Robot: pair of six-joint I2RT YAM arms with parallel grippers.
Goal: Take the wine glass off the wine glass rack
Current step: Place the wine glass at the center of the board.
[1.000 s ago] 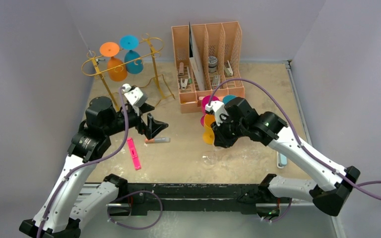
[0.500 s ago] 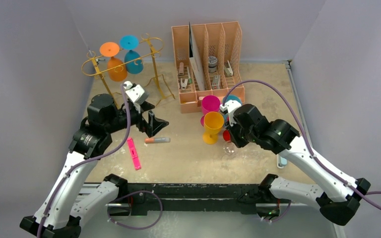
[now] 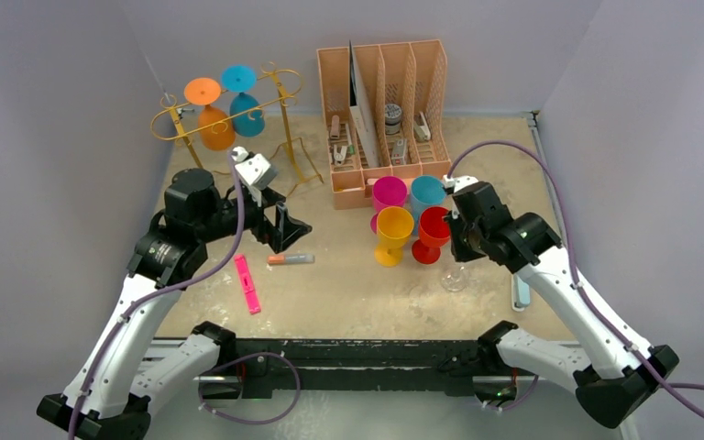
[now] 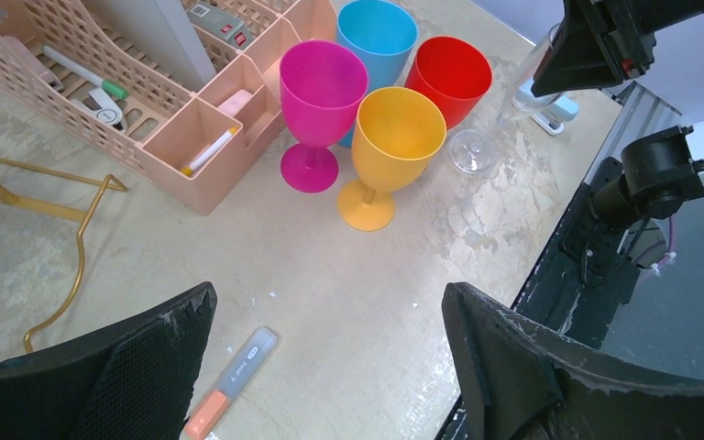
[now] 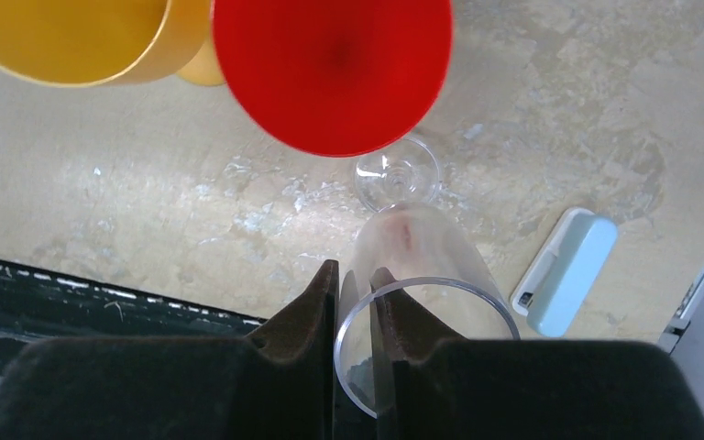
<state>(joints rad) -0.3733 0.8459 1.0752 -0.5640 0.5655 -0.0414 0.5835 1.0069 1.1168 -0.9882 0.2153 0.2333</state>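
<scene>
Clear stemmed wine glass (image 5: 422, 266), away from the gold wire rack (image 3: 286, 115) at 10 o'clock, is pinched tilted by right fingers (image 5: 307, 312) at 5 o'clock of red goblet (image 5: 330, 64), so toppling on release is risked; left fingers (image 4: 504, 357) are spread wide.

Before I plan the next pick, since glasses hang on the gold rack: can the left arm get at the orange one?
Probably yes. The left gripper is open and empty, and nothing lies between it and the orange glass hanging on the rack; it faces away, so it must turn.
</scene>
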